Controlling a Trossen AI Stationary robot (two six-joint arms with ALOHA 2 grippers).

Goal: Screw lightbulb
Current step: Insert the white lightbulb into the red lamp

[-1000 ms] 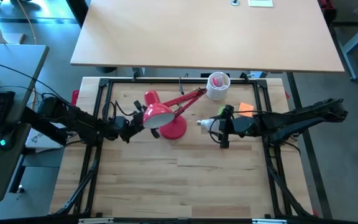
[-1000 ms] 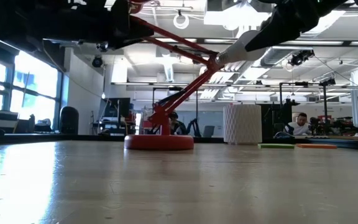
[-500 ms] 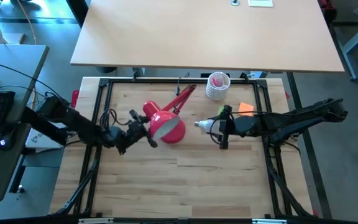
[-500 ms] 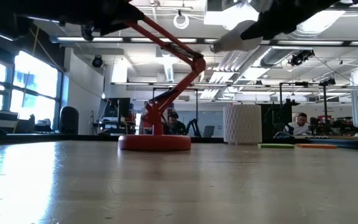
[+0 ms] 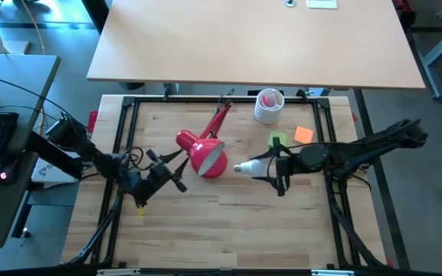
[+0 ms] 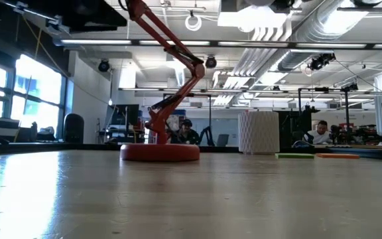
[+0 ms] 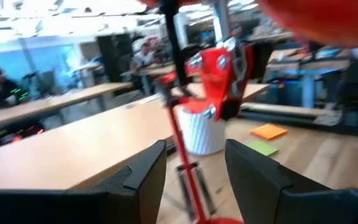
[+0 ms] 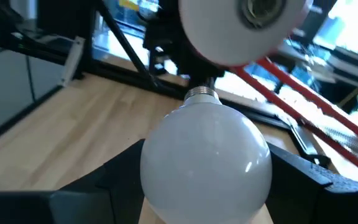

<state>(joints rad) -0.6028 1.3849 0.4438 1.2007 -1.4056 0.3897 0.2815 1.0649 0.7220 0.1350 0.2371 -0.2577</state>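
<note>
Two dark arms meet over the middle of the wooden table [image 5: 229, 230], one from each side. The right gripper [image 5: 271, 165] grips the lightbulb [image 5: 252, 165] by its round white globe, fingers [image 8: 303, 171] pressed to either side of the glass, and holds it level above the table with the silvery screw base toward the red lamp [image 5: 206, 153]. In the right wrist view the lightbulb [image 8: 205, 162] fills the foreground, its threaded base just short of the white inside of the lamp's shade [image 8: 244, 25], where the dark socket shows; the two look close but apart. The lamp's round red base [image 6: 160, 152] stands on the table, and its jointed red arm [image 6: 171, 66] rises and bends overhead in the low view. The left gripper [image 5: 163, 175] sits on the other side of the shade, just beside it; in the left wrist view its two dark fingers [image 7: 143, 177] stand apart with only the lamp's thin stem between them, so it looks parted, though whether it touches the shade I cannot tell. A white perforated cup [image 5: 268, 106] stands near the table's far edge, with a green note [image 5: 278, 139] and an orange note [image 5: 303, 134] lying nearby. People sit at desks in the room beyond.
</note>
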